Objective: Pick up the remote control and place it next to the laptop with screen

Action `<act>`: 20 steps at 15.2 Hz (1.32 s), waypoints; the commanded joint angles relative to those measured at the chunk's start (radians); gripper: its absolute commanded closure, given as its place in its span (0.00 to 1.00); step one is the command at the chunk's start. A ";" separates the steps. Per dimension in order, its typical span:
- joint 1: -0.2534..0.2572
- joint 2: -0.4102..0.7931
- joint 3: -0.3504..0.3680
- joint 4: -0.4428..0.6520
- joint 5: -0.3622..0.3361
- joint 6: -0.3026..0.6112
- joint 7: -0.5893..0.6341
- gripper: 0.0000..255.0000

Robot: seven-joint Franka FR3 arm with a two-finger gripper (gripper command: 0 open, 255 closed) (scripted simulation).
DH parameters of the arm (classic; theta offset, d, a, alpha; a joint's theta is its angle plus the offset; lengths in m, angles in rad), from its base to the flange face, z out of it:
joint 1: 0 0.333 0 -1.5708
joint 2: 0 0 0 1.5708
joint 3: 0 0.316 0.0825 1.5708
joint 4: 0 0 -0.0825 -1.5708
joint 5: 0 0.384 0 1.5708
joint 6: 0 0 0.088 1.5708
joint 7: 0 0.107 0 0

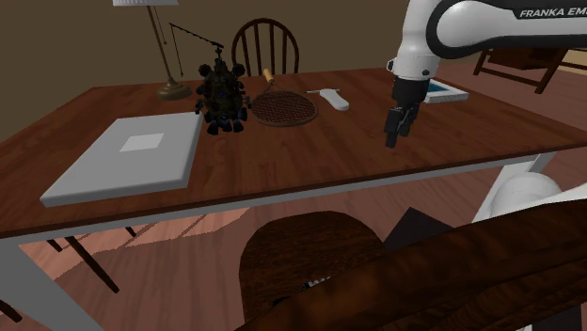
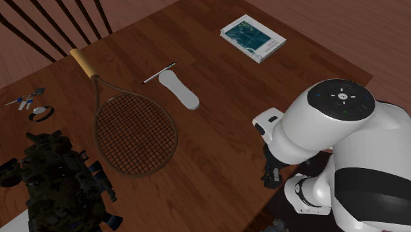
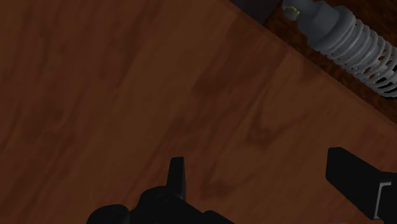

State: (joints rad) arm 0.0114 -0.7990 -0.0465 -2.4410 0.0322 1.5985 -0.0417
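1. Above the brown table, toward the shoulder view's right, the gripper hangs released and empty.
2. The white remote control lies flat up-left of it, just beside the racket, with its long axis roughly toward the gripper.
3. The grey laptop is well apart, leftward.
4. A lamp and a chair stand behind.

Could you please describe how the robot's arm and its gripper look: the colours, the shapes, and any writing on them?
The arm has smooth, rounded white shells with dark bands at the joints. White lettering on one link reads "FRANKA EM", cut off by the picture's edge. One joint ends in a round dark cap with small marks. The gripper is all black, with two narrow fingers.
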 commanded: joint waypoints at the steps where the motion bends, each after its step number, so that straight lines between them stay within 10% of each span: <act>1: 0.000 0.000 0.000 0.000 0.000 0.000 0.000 0.00; 20: -0.091 0.720 -0.089 0.645 -0.010 0.100 0.099 0.00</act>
State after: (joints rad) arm -0.0742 -0.1232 -0.1295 -1.8436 0.0198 1.6998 0.0532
